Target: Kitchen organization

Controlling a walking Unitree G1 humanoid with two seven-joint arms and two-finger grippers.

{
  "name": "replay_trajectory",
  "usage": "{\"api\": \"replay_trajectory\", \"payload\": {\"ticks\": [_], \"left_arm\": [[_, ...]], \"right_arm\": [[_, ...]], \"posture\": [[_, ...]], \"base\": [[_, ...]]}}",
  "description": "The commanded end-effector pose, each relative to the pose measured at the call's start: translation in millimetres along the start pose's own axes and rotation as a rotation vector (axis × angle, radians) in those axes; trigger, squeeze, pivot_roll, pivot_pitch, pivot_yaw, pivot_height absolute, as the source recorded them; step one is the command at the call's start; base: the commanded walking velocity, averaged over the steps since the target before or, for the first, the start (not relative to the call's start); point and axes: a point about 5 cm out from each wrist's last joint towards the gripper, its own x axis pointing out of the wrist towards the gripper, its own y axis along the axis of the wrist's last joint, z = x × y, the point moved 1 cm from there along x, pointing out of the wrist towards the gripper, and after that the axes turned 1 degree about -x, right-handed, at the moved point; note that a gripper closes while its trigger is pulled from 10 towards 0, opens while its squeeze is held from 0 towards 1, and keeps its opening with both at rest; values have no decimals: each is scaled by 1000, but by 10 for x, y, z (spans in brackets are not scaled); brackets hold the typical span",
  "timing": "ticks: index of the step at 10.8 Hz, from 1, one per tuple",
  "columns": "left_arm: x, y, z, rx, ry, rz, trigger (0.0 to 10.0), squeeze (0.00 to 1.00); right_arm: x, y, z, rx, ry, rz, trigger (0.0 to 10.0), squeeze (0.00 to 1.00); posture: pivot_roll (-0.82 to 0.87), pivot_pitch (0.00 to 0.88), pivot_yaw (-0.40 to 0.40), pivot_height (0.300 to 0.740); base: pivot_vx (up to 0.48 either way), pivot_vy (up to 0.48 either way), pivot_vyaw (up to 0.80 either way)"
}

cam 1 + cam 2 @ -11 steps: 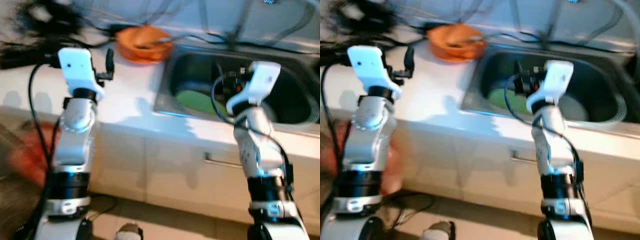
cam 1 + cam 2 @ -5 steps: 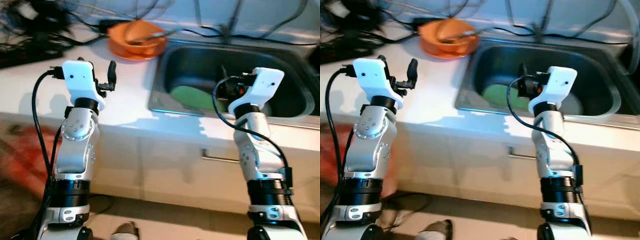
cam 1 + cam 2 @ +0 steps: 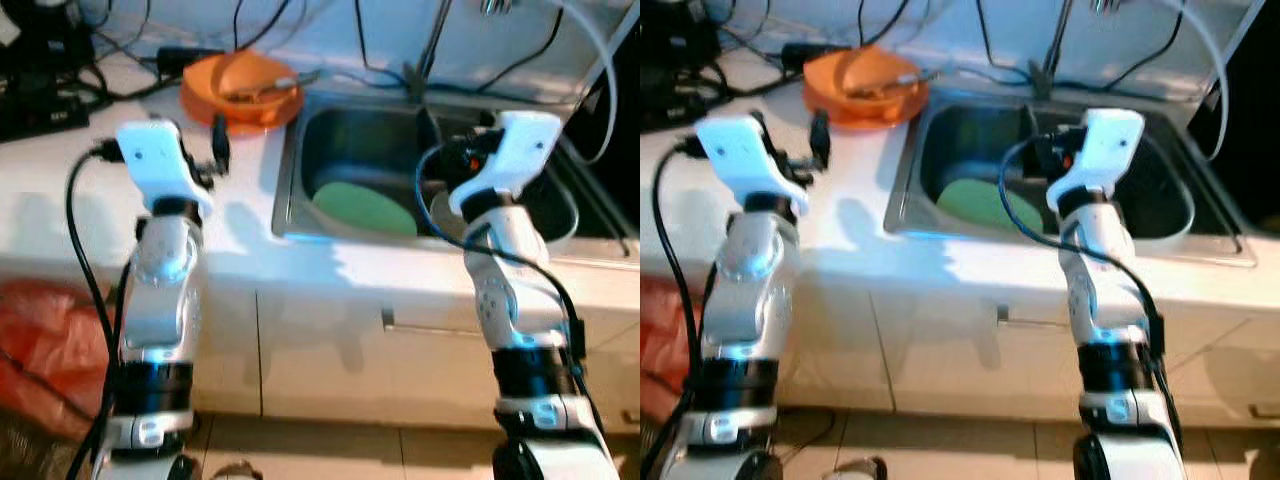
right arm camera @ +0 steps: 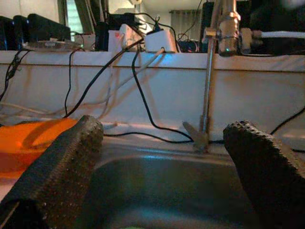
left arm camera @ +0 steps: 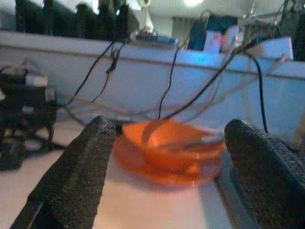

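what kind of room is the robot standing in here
Most likely a home kitchen. A steel sink is set into a white counter with a tap behind it, a green plate lies in the basin, and an orange bowl sits beside the sink, with cabinet fronts below.

No lettering, label, brand or number is legible anywhere before me. The boxes and plugs along the ledge behind my sink carry nothing I can read, and the orange bowl on my counter bears no readable mark.
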Motion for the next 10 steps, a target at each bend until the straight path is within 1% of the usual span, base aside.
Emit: {"api": "replay_trajectory", "payload": {"ticks": [1,2,3,5,7,8,9,10], "left_arm": [[25,4,42,-1,-18,-5,10000,0],[54,45,56,8,-39,7,10000,0],[72,57,49,7,-36,6,10000,0],[57,66,63,15,-47,0,10000,0],[85,122,28,14,-43,8,10000,0],[105,176,10,-1,-27,13,10000,0],[109,223,13,-23,-36,29,10000,0],[98,213,-14,-17,-21,21,10000,0]], "right_arm": [[31,12,33,-3,-14,4,10000,0],[50,31,-4,4,-13,11,10000,0],[31,21,-7,3,-14,10,10000,0],[-23,-31,23,6,-34,0,10000,0],[-30,-39,28,8,-39,-4,10000,0],[-19,-14,33,7,-31,-3,10000,0],[-23,-4,44,5,-29,-4,10000,0],[-33,-15,53,8,-29,-10,10000,0]], "posture": [[139,50,-63,740],[135,56,-51,740],[132,69,-42,740],[137,72,-31,740],[138,70,-33,740],[134,73,-36,740],[135,76,-35,740],[136,77,-34,740]], "base": [[450,0,0],[450,0,0],[450,0,0],[416,0,0],[433,0,0],[431,0,0],[0,0,0],[0,0,0]]}}
